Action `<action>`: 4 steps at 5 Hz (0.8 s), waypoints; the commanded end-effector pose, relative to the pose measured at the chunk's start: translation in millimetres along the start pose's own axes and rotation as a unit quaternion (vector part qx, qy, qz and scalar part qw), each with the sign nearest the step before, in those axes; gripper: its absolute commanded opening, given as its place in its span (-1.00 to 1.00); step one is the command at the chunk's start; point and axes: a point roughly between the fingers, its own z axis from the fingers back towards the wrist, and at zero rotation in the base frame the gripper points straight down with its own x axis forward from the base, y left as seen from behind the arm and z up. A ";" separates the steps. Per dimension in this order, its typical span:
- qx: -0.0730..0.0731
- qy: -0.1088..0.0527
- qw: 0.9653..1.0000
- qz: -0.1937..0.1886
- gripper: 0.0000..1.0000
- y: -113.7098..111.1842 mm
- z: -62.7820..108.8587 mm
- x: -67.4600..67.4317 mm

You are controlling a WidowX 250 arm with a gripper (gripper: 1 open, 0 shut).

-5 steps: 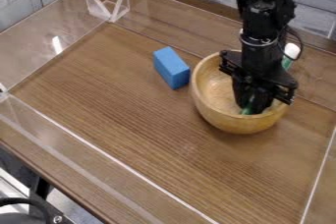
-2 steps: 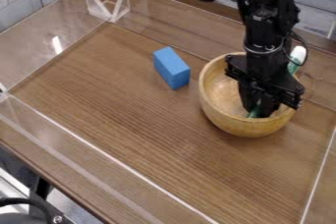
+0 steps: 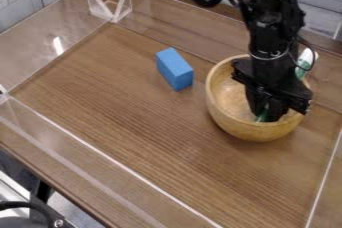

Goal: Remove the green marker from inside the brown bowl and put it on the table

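Green marker (image 3: 278, 118): inside brown bowl, mostly hidden by jaws; only green bits seen at bowl's near-right inner wall. A green-white bit is also seen by far-right rim, behind arm.
Jaws (image 3: 274, 113): narrow, nearly shut, pointed steeply down into bowl; closed on green marker as far as can be seen, contact partly hidden.
Brown bowl (image 3: 227, 110): upright on surface, right side, nr right acrylic wall.
Blue block (image 3: 174, 68): on surface, left of bowl, just apart from rim.
Surface (image 3: 107, 112): wood-grain, edged w/ clear acrylic walls (image 3: 54, 137).
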 end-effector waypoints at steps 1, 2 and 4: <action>-0.008 -0.008 1.000 -0.024 -1.00 -15.3 2.6 -3.7; -0.012 -0.008 1.000 -0.025 -1.00 -19.2 0.6 -9.6; -0.008 0.008 1.000 -0.023 -1.00 -19.3 10.6 -12.1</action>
